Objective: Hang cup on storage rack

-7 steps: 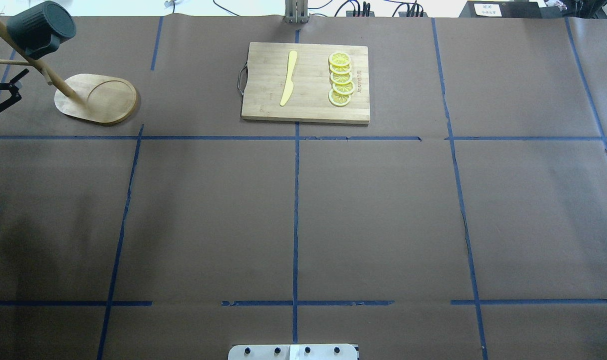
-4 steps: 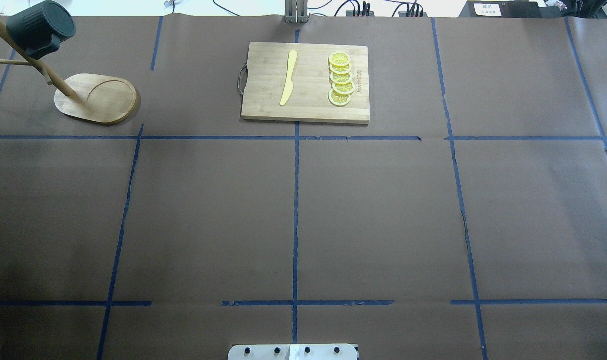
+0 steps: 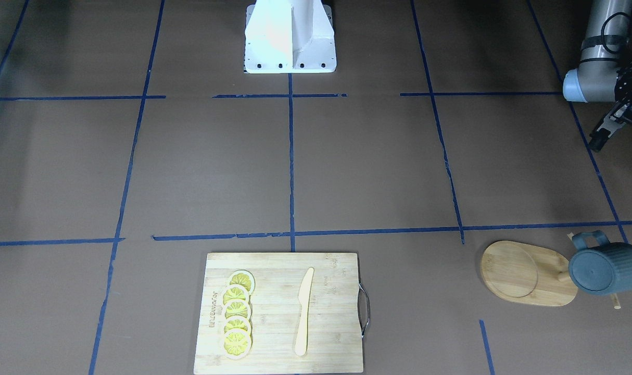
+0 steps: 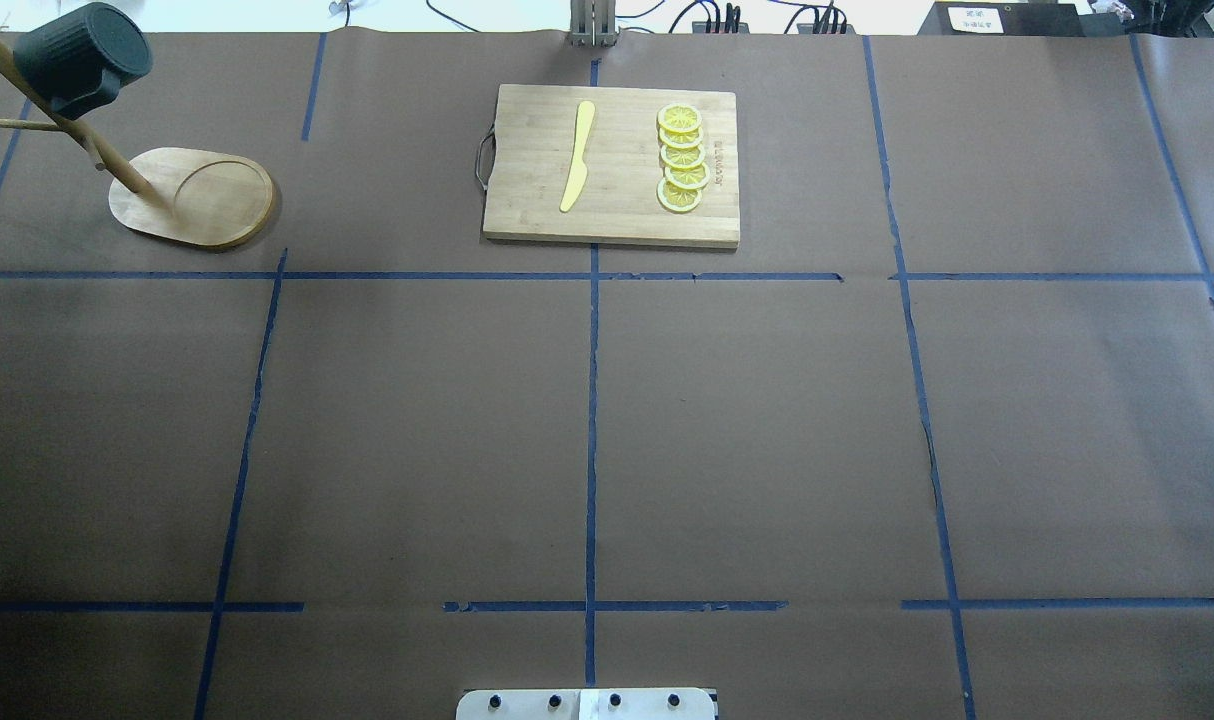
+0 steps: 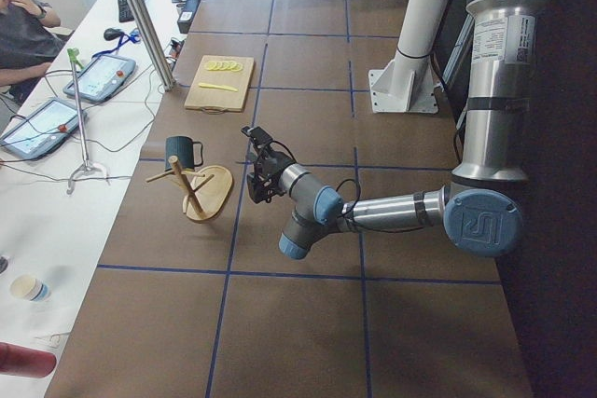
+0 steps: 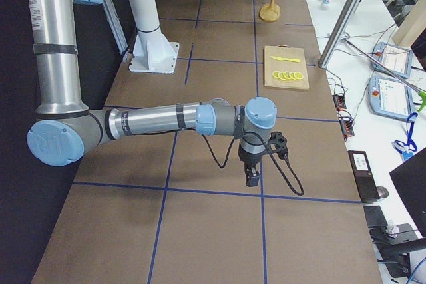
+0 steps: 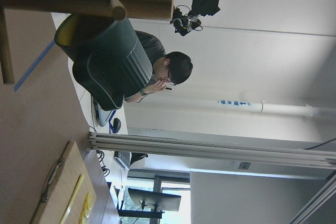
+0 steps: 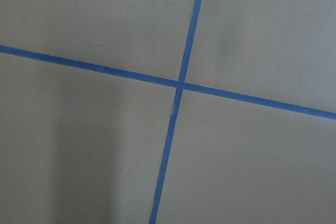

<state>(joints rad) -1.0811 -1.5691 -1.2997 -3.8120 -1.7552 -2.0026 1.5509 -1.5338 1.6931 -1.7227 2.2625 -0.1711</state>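
Note:
The dark teal-grey ribbed cup (image 4: 82, 55) hangs mouth-down over a peg of the bamboo storage rack (image 4: 207, 195) at the table's far left. It also shows in the front view (image 3: 605, 271), beside the rack's oval base (image 3: 514, 271). The left wrist view shows the cup (image 7: 110, 61), yellow inside, on a peg (image 7: 79, 1). My left gripper (image 3: 607, 130) is open and empty, drawn back from the rack toward the robot's side; it also shows in the exterior left view (image 5: 256, 163). My right gripper (image 6: 249, 171) hovers low over bare table; it is empty, but I cannot tell whether it is open or closed.
A bamboo cutting board (image 4: 612, 165) with a metal handle holds a yellow knife (image 4: 577, 155) and several lemon slices (image 4: 682, 160) at the far middle. Blue tape lines (image 4: 592, 400) cross the brown table. Operators and tablets (image 5: 47, 123) are beyond the far edge.
My left gripper, open near the rack a second ago, has drawn back out of the overhead view. The cup stays hanging on the peg.

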